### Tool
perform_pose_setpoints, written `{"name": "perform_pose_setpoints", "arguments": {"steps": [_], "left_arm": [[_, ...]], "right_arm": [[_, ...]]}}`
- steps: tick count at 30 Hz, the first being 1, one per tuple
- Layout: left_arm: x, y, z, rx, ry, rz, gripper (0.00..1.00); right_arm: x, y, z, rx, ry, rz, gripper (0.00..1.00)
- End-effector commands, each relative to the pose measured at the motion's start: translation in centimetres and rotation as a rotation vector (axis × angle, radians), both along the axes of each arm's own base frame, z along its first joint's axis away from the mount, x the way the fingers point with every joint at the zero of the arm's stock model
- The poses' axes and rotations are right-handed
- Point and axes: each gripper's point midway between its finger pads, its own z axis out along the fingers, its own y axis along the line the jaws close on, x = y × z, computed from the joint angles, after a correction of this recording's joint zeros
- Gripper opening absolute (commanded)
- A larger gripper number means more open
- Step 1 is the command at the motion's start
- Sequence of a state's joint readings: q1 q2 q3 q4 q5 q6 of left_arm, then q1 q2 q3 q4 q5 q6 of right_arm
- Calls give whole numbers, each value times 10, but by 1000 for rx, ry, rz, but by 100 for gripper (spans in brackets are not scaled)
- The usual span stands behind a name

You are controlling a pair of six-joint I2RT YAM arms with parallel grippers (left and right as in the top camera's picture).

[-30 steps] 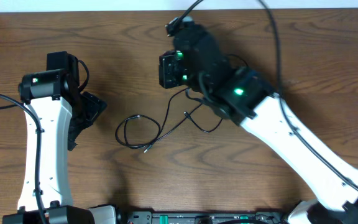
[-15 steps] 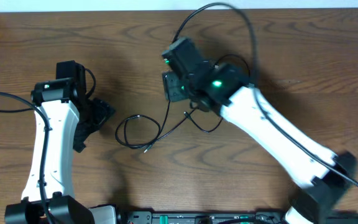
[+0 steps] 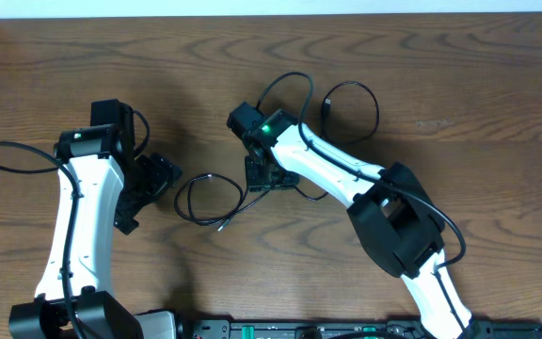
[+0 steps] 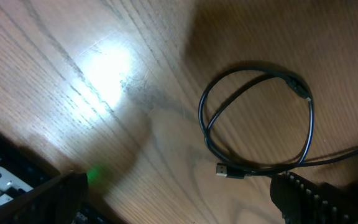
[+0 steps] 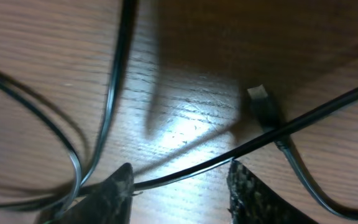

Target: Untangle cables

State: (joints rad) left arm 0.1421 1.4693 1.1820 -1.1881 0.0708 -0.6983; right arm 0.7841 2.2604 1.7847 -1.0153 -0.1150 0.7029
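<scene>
1. Base rail (image 3: 252,330): runs along the near edge of the table (image 3: 497,188).
2. Right arm (image 3: 393,221): now folded back, with the elbow close to the base. Half a second ago it stretched out from the near right corner.
3. Black cable (image 3: 210,198): lies on the table between the two grippers. It forms one round loop with a plug (image 3: 222,226) at its near end. The loop has not shifted. From the loop, the cord runs right, beneath the right gripper.
4. Left gripper (image 3: 156,179): sits just left of the loop, slightly closer than before. In the wrist view its fingers (image 4: 48,199) stand wide apart with nothing between them.
5. Right gripper (image 3: 262,177): has come nearer and now sits directly over the cord. Its fingers (image 5: 114,193) are apart. One strand crosses the gap at their tips, unclamped. A second plug (image 5: 263,102) lies just beyond.
6. Green light (image 3: 264,129): lit on the right wrist.
7. Arm wire (image 3: 351,94): curls over the table farther back.
</scene>
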Motion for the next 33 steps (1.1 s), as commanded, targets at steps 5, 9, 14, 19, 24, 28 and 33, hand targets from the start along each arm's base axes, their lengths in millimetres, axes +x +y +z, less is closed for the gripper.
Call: {"name": "perform_pose_setpoints", "arguments": {"steps": [5,9,14,19,24,28,33], "left_arm": [[1,1,-2,1,-3,-15,99],[1,1,-2,1,-2,-15,99],[2,1,-2,1,-7,-15,99],[2,1,-2,1,-7,-15,99],[3,1,-2,2,-11,-15,99],[5,0,-2,-2,-21,-17,99],[35,-65,16,-362,-244,-385,99]], "right_arm": [[4,-11,-18,-95,-23,-138,50],[-2,-7,-31,-120,-16,-203,47],[-7,2,-48,-145,-41,-189,23],[-5,0,-45,-169,-77,-181,1],[19,-8,8,-98,-157,-158,1],[41,-7,98,43,-331,-95,1],[46,4,203,231,-570,28,1]]}}
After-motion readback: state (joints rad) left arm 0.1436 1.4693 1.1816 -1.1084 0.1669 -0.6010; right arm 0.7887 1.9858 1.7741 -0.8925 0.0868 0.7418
